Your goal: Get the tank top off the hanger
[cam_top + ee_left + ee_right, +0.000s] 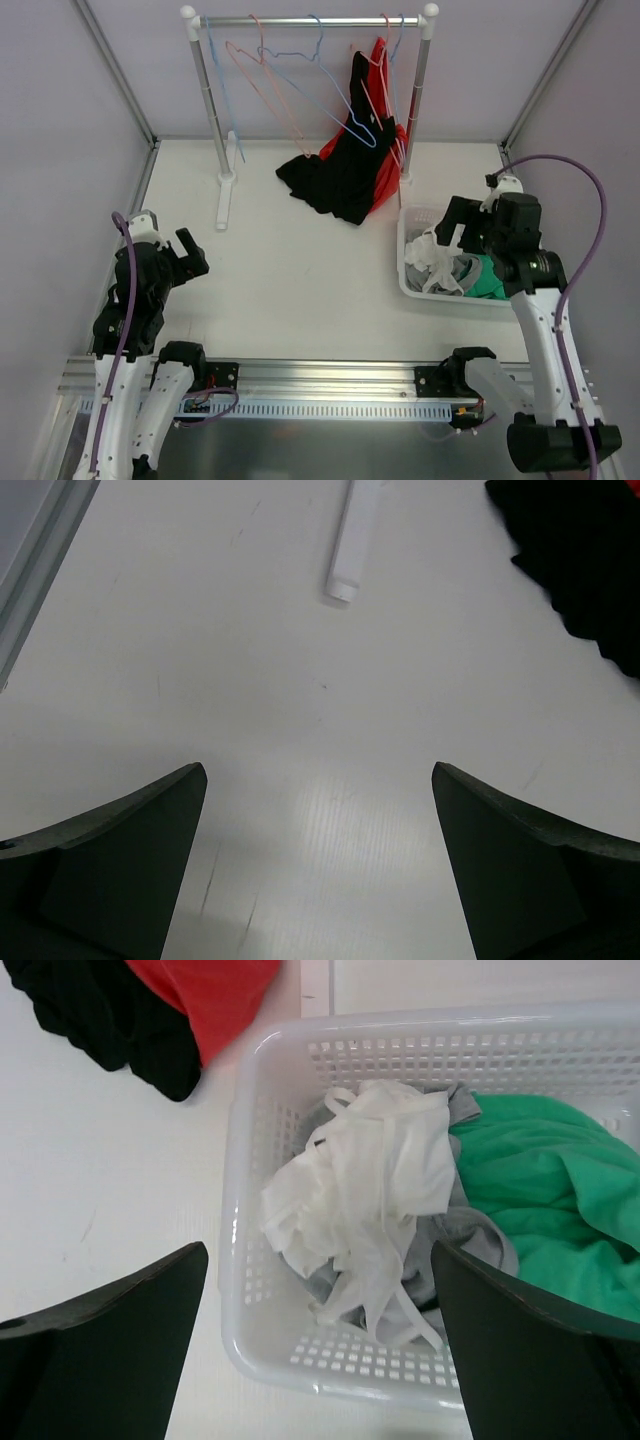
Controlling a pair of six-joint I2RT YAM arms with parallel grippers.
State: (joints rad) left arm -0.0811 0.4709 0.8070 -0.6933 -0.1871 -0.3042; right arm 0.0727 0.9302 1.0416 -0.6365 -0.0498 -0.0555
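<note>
1. The right gripper (318, 1250) hangs over the white plastic basket with little holes (243, 1210). Its two dark fingers are spread wide and hold nothing.
2. Right under it lies a crumpled white strappy top (365, 1185). It sits on a grey cloth (480, 1235), next to a green cloth (545, 1195). No hanger shows in the basket.
3. The left gripper (318, 770) is spread wide too. It hangs over the bare white table (300, 660) and holds nothing.
4. A black tank top (335, 180) and a red top (390, 180) hang at the right end of the silver clothes rail with white joints (310, 19). The black one seems to be on a thin blue wire hanger (352, 110). Its bottom rests on the table.
5. I think the black top comes next. It touches the red top, so a pull could drag both.
6. The hanger is light. A hard tug could pull it off the rail or tip the rail.
7. The long white straps could catch on a finger as the right arm lifts away.
</note>
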